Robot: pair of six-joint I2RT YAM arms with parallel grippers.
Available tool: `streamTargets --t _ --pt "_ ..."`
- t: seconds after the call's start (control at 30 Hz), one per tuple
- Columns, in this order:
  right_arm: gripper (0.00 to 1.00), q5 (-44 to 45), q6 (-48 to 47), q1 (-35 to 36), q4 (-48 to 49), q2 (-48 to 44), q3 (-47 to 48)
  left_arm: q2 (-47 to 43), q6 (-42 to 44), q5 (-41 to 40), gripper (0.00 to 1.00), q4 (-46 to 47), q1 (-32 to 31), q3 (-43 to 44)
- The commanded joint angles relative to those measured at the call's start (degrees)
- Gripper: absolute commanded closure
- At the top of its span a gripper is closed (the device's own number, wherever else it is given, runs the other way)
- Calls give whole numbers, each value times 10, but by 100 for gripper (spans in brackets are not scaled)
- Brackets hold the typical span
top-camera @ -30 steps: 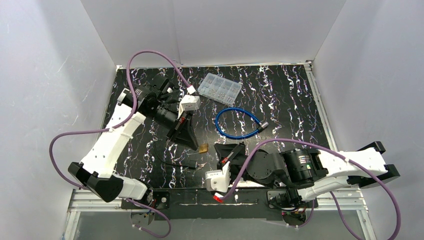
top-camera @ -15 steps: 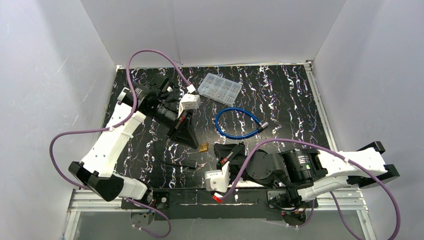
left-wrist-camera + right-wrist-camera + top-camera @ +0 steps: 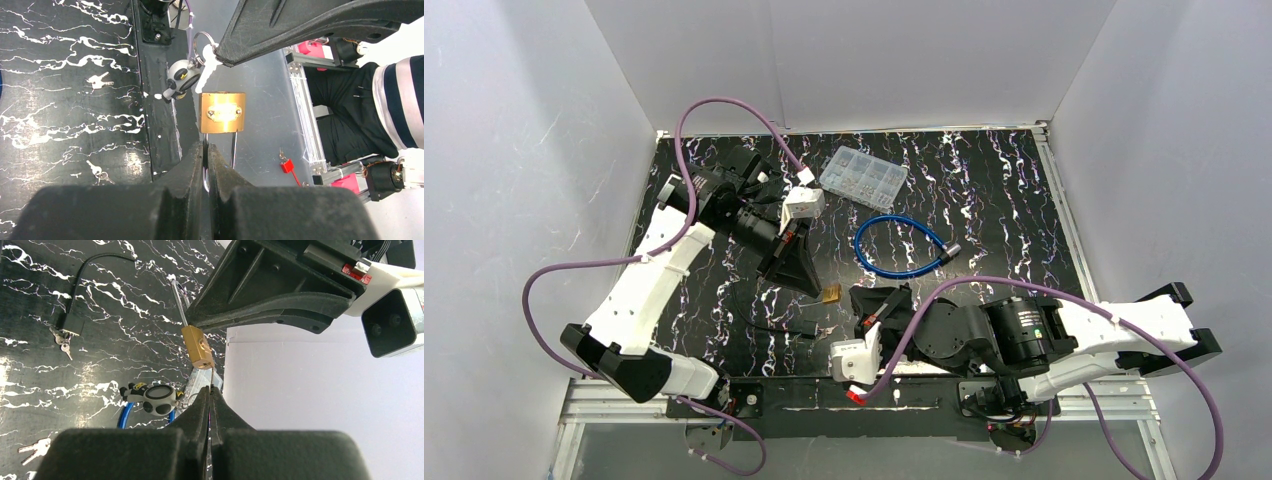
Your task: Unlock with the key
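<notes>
Padlock [image 3: 831, 293], brass, is held up between my two grippers, near the front middle of the black marbled table [image 3: 984, 200]. Compared with a second ago it sits a touch higher. My right arm has edged to the left, and my left arm has barely moved.

My left gripper [image 3: 206, 150] is pressed together on one leg of the padlock's steel shackle. My right gripper [image 3: 211, 390] is pinching the silver key [image 3: 205, 75], whose blade meets the padlock's base. I cannot tell how deep it sits. A ring on the key carries a grey and black charm [image 3: 180, 77].

The small plate on the padlock's face bears raised writing too small to read. A blue cable loop [image 3: 894, 245] and a clear compartment box [image 3: 864, 175] lie further back.
</notes>
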Motion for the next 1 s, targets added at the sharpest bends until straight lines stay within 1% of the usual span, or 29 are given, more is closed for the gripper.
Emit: streamTargets --t 0.0,0.3,0.63,0.97 --pt "99 -4 9 327 18 3 25 -6 -2 32 100 -103 2 12" --pt "99 7 11 332 19 3 25 -9 -3 28 100 -105 2 10" --pt "99 -4 9 333 21 5 28 1 -5 30 100 -99 1 20" --pt "99 -16 -2 332 39 3 21 27 15 38 100 -110 -4 55"
